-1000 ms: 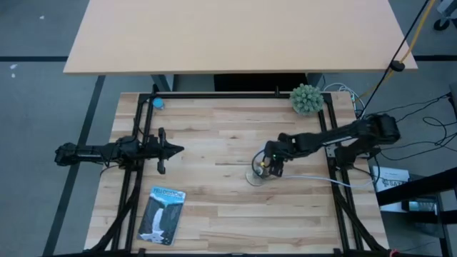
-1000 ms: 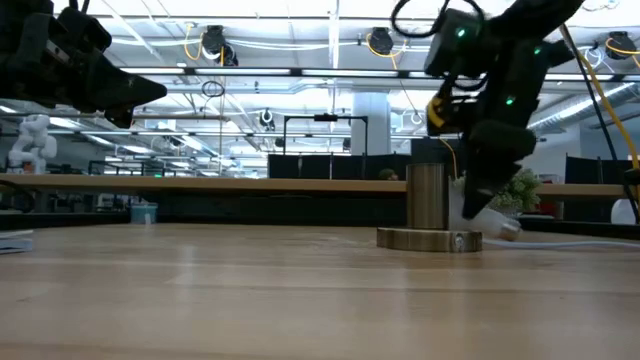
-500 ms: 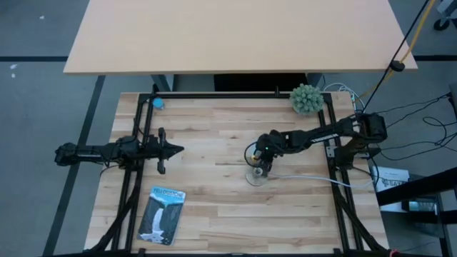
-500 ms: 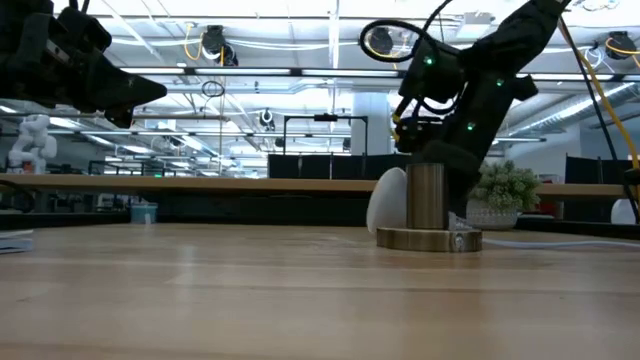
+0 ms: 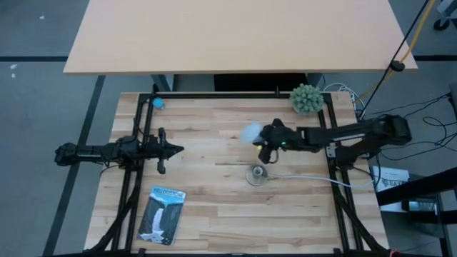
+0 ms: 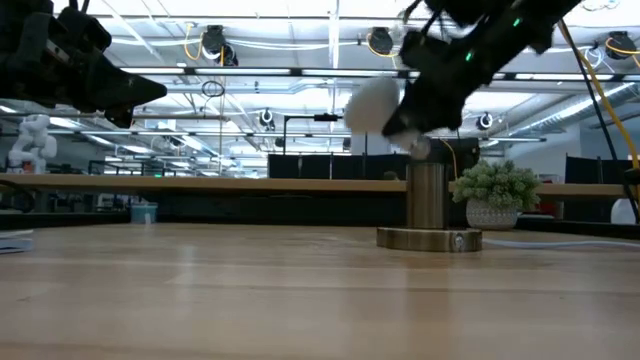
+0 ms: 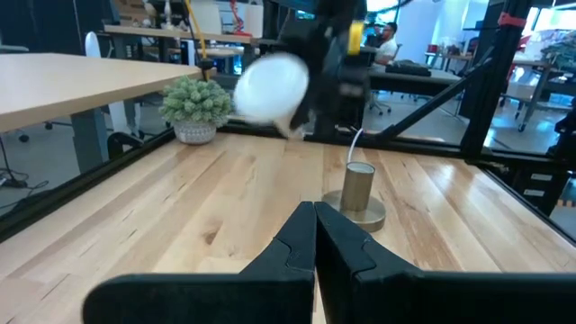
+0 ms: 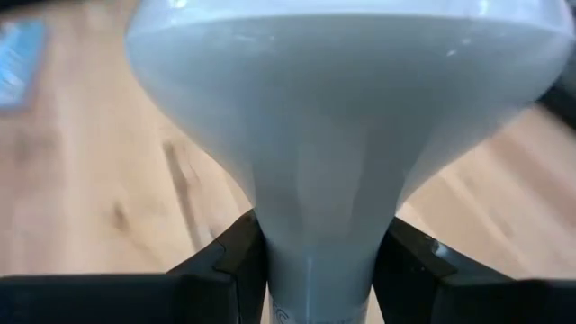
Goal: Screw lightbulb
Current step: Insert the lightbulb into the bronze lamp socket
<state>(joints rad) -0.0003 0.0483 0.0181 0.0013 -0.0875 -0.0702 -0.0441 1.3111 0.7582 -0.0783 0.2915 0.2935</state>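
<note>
now the right gripper (image 5: 263, 140) has risen off the pale wooden table (image 5: 214, 214), clamped on the grey neck of the white frosted lightbulb (image 5: 251, 132), held in the air beyond the round brass socket base (image 5: 257, 174). left gripper (image 5: 173, 150) waits at left, fingers together. legible writing: "YELLOWSTONE" on the blue book.

frosted matt lightbulb (image 8: 333, 135), wood table (image 5: 214, 207)

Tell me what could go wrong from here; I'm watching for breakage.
The right gripper holds the lightbulb only by its narrow neck, lifted clear of the table, so a slip could drop it. The bulb is tilted and off to one side of the socket, so it could cross-thread.
</note>
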